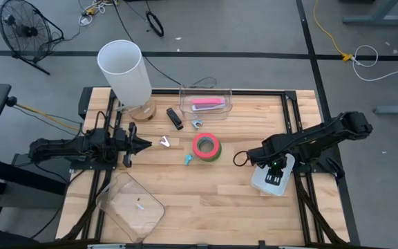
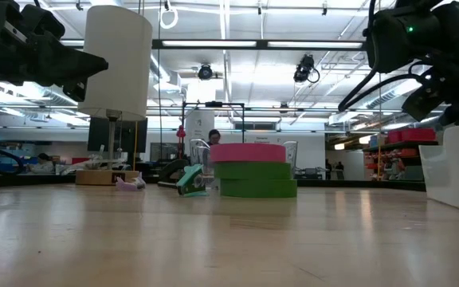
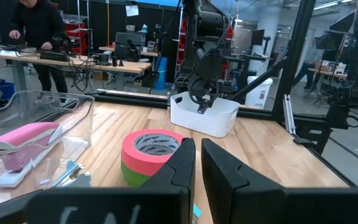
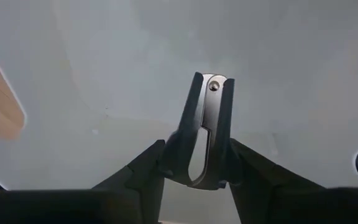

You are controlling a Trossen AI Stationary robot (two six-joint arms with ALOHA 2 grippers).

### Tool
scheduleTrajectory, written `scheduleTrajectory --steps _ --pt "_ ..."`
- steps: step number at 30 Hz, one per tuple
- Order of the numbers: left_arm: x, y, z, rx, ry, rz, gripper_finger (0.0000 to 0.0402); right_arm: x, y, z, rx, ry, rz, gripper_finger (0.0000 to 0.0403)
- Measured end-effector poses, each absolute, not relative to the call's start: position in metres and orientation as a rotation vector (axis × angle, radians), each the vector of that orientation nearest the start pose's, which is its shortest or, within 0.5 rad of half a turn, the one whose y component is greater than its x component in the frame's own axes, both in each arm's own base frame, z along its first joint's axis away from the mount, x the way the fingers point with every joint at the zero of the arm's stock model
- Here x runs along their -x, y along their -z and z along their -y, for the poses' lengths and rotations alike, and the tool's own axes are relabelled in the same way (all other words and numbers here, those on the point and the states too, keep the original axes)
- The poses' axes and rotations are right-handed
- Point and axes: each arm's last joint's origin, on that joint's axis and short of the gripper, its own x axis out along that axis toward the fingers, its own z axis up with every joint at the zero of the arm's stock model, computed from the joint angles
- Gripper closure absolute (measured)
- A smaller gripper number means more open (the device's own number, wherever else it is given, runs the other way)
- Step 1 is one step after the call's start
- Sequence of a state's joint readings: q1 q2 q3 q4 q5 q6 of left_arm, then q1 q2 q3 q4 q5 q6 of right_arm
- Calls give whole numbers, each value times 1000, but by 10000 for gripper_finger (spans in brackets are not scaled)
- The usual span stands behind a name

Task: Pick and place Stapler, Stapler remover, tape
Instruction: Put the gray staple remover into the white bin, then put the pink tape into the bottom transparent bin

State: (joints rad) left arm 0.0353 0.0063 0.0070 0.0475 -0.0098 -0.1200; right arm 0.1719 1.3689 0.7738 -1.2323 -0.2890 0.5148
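My right gripper (image 1: 275, 173) points steeply down into a white bin (image 1: 262, 182) at the table's right and is opening around a black stapler remover (image 4: 205, 130). A pink tape roll stacked on a green one (image 1: 206, 146) stands mid-table. A pink stapler (image 1: 208, 104) lies in a clear box (image 1: 185, 92) at the far side, with a black stapler (image 1: 175, 118) on the table left of it. My left gripper (image 1: 144, 144) waits shut at the table's left, pointing level toward the tape (image 3: 151, 155). My right gripper has the stapler remover between its two fingers, which are opening at its two outer sides at the wide end (image 4: 178, 163). The fingers come from above, slanting down into the bin. The remover's riveted end (image 4: 213, 86) points away from the fingers toward the bin's floor.
A tall white cylinder (image 1: 124, 69) stands at the far left on a round base. A clear lid (image 1: 131, 204) lies near the front left. Small metal and teal pieces (image 1: 165, 142) (image 1: 188, 159) lie around the tape. People work at benches beyond the table.
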Motion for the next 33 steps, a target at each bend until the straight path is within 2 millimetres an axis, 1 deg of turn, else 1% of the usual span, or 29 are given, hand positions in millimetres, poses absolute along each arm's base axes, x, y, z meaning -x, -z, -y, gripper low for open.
scheduleTrajectory --steps 7,17,22,26,33 --pt "-97 -170 -4 119 -42 51 372 -179 -181 -40 -470 134 -1851 217" --pt "-97 -170 -4 119 -42 51 372 -180 -181 -40 -482 124 -1841 156" --pt "-97 -170 -4 119 -42 51 372 -180 -181 -40 -481 119 -1840 132" --pt "-97 -170 -4 119 -42 51 372 -180 -181 -40 -481 120 -1839 122" --pt "-97 -170 -4 119 -42 51 372 -180 -181 -40 -494 112 -1843 119"
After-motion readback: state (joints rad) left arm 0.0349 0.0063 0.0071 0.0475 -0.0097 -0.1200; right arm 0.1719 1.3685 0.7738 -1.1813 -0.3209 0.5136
